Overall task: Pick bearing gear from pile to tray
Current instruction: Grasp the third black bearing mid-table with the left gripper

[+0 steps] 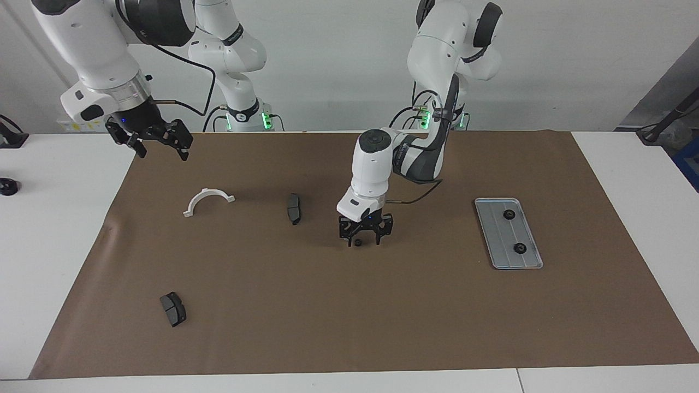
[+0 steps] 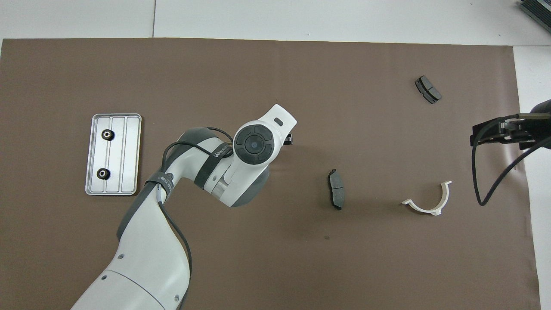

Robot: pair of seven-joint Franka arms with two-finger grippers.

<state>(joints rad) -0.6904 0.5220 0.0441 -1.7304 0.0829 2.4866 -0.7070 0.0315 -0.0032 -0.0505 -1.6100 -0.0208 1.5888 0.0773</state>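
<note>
Gear (image 1: 357, 242): on mat, between left hand (image 1: 364, 242) fingertips; grip undeterminable.
Right hand (image 1: 159, 146): released, waiting.
Writing: arm band lettering, unreadable.

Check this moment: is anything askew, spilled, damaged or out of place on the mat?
Nothing stands out. Two gears sit inside the tray; the left gripper is down around the loose gear; the right gripper waits above the mat's edge.
</note>
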